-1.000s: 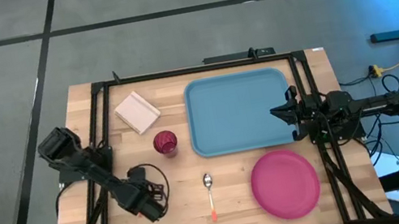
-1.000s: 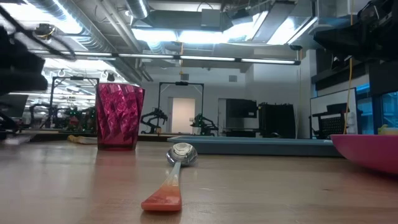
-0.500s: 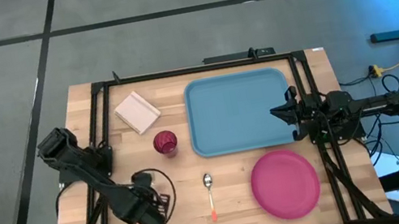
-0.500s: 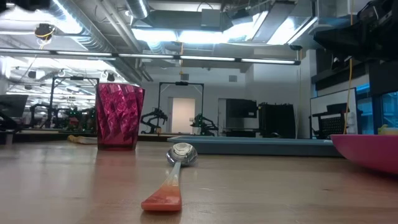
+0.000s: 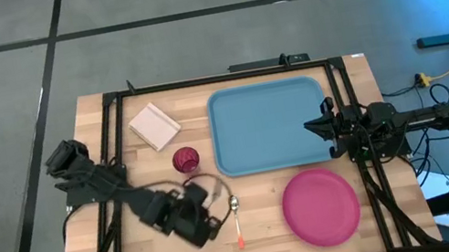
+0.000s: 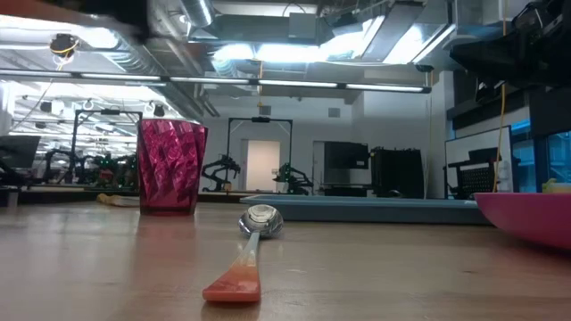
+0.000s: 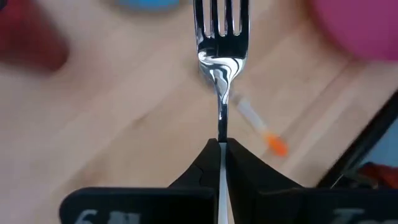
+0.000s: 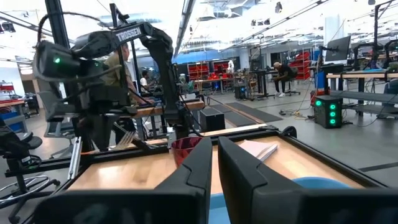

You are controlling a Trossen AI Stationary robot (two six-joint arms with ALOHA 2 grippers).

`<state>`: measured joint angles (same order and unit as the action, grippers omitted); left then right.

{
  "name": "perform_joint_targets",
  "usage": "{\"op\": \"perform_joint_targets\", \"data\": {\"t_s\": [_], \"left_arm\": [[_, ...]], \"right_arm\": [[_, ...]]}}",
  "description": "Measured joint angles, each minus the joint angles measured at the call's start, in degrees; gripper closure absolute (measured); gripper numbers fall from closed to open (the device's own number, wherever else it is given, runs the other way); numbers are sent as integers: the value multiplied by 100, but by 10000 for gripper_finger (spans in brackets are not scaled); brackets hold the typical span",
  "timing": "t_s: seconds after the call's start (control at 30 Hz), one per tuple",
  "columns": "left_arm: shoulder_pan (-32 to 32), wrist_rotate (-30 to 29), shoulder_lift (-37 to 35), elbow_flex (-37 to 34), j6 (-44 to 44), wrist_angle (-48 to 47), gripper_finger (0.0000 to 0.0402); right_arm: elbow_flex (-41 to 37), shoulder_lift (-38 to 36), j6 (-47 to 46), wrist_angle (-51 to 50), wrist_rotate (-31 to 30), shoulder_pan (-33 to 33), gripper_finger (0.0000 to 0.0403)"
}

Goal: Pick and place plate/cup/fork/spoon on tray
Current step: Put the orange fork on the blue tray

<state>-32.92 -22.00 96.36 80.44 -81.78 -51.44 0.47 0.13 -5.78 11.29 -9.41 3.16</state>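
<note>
Near the worktop's front edge, the left arm reached in from the left-hand side, its left gripper [image 7: 221, 144] clamped on the fork [image 7: 221, 46], prongs pointing straight ahead, poised above the wood just beside the spoon [image 5: 236, 218]. The plate [image 5: 320, 206] sat by the front right corner. Farther back, the cup [image 5: 186, 160] stood upright left of the tray [image 5: 269, 125], with a white napkin [image 5: 154, 125] towards the rear left. The right gripper [image 8: 212, 163] waited over the tray's right edge, fingers slightly apart.
</note>
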Motion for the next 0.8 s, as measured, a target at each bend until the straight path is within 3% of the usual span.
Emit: {"op": "perform_joint_targets", "data": {"t_s": [0.5,0.67,0.8], "left_arm": [[2804,-504,61,7,2289,1459,398],[3575,83,536,17,2872,2849,398],[3966,547,1034,9,2856,3226,398]], "right_arm": [[-1,1,9,0,0,1,370],[-2,-1,-9,-2,0,0,370],[-2,1,-153,2,0,2,370]]}}
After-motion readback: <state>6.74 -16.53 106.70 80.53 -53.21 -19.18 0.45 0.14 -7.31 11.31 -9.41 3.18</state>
